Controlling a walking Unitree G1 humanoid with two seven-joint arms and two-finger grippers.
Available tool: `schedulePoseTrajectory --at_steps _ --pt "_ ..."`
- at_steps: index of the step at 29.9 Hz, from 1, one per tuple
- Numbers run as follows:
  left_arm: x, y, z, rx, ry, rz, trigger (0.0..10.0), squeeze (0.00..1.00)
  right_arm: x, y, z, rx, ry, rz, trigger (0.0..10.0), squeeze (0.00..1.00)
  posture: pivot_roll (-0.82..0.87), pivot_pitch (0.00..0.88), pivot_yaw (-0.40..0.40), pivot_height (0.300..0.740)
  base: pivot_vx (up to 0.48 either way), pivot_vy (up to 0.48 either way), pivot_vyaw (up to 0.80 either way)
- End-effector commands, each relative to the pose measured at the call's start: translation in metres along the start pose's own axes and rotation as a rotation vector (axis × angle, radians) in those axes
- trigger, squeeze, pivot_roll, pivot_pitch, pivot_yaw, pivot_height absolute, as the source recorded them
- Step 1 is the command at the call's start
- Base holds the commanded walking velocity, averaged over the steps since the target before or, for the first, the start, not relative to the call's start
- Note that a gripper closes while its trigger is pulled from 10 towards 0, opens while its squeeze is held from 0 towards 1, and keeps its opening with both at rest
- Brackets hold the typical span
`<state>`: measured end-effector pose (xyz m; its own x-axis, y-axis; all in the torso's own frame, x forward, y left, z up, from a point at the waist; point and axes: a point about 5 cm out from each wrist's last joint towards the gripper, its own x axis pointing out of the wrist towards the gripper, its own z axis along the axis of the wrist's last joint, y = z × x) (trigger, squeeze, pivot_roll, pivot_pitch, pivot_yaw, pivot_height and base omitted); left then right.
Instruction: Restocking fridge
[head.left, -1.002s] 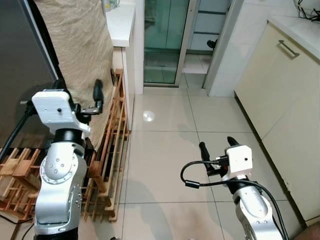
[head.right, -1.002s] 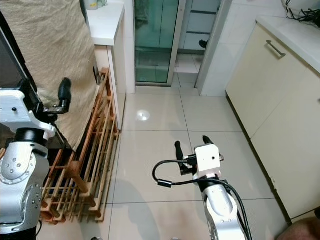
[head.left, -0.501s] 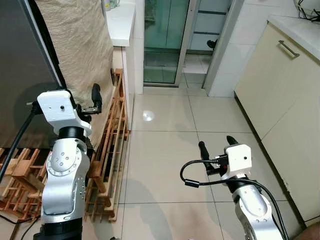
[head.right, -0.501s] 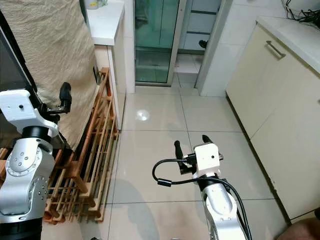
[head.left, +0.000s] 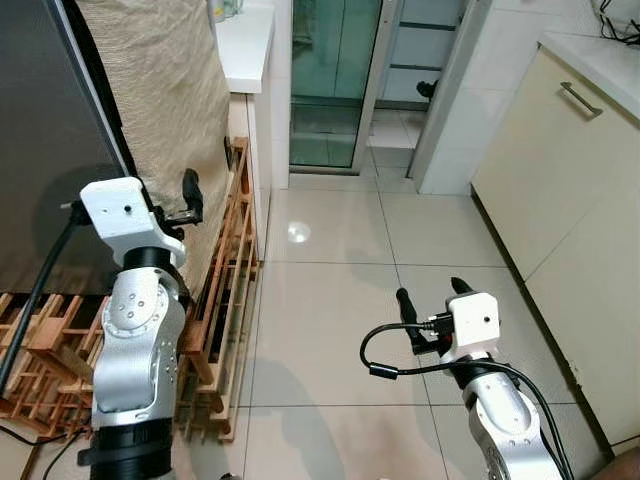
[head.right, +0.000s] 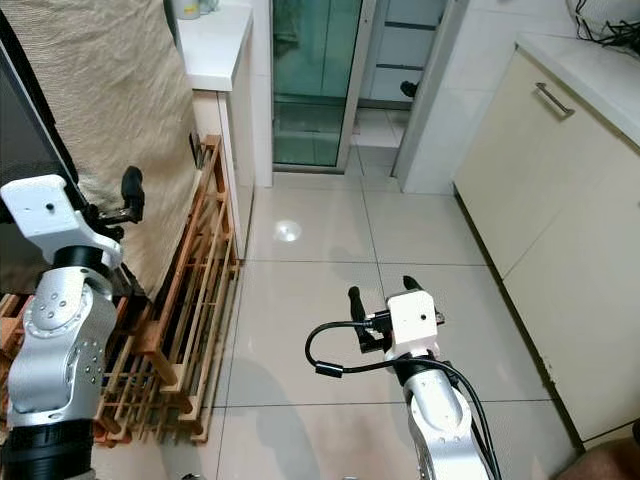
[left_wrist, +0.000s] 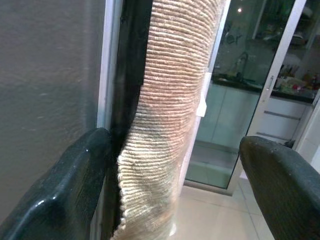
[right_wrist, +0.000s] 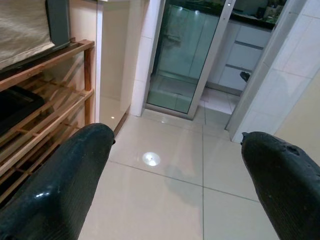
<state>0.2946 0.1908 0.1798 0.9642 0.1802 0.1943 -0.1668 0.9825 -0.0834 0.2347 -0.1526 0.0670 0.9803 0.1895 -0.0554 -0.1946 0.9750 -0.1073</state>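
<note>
The fridge stands at my left, its dark grey door (head.left: 50, 130) shut and a beige woven cloth (head.left: 160, 80) draped down its side. My left gripper (head.left: 190, 192) is raised at the door's black edge. In the left wrist view its fingers (left_wrist: 75, 190) stand open, with that edge and the cloth (left_wrist: 170, 100) between them but not touching. My right gripper (head.left: 430, 295) is open and holds nothing, low over the tiled floor (right_wrist: 165, 200).
A wooden slatted rack (head.left: 225, 290) lies on the floor against the fridge. A white counter (head.left: 245, 45) stands behind it, with a glass sliding door (head.left: 330, 80) beyond. Cream cabinets (head.left: 570, 180) line the right side, with bare tiles (head.left: 320, 290) between.
My left arm has shifted a little, bringing its wrist closer to the fridge's edge. The right gripper has barely moved.
</note>
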Motion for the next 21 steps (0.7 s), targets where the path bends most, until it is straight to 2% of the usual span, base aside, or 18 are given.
schedulePoseTrajectory --at_steps 1,2,4,7,12,17,21 --pt "0.004 -0.014 -0.008 -0.016 0.049 -0.071 10.0 0.00 0.001 -0.003 0.000 -0.011 -0.009 -0.012 10.0 0.00 -0.11 0.000 -0.035 0.740 0.000 0.000 0.00" --pt "0.004 -0.014 -0.008 -0.016 0.049 -0.071 10.0 0.00 0.001 -0.003 0.000 -0.011 -0.009 -0.012 10.0 0.00 -0.11 0.000 -0.035 0.740 0.000 0.000 0.00" --pt "0.008 -0.031 -0.017 -0.016 0.090 -0.180 10.0 0.00 0.003 -0.003 0.004 -0.008 -0.037 -0.016 10.0 0.00 -0.11 0.000 -0.037 0.740 0.000 0.000 0.00" --pt "0.010 -0.037 -0.019 -0.018 0.094 -0.210 10.0 0.00 0.007 -0.003 0.009 -0.007 -0.069 -0.014 10.0 0.00 -0.11 0.000 -0.037 0.740 0.000 0.000 0.00" --pt "0.022 -0.057 -0.018 -0.044 0.081 -0.313 10.0 0.00 0.028 0.014 0.035 0.058 -0.138 0.156 10.0 0.00 -0.11 0.000 -0.033 0.740 0.000 0.000 0.00" --pt "0.027 -0.074 -0.020 -0.063 0.082 -0.394 10.0 0.00 0.032 0.023 0.036 0.044 -0.133 0.255 10.0 0.00 -0.11 0.000 -0.038 0.740 0.000 0.000 0.00" --pt "0.028 -0.080 -0.023 -0.069 0.089 -0.413 10.0 0.00 0.032 0.029 0.034 0.047 -0.120 0.294 10.0 0.00 -0.11 0.000 -0.037 0.740 0.000 0.000 0.00"
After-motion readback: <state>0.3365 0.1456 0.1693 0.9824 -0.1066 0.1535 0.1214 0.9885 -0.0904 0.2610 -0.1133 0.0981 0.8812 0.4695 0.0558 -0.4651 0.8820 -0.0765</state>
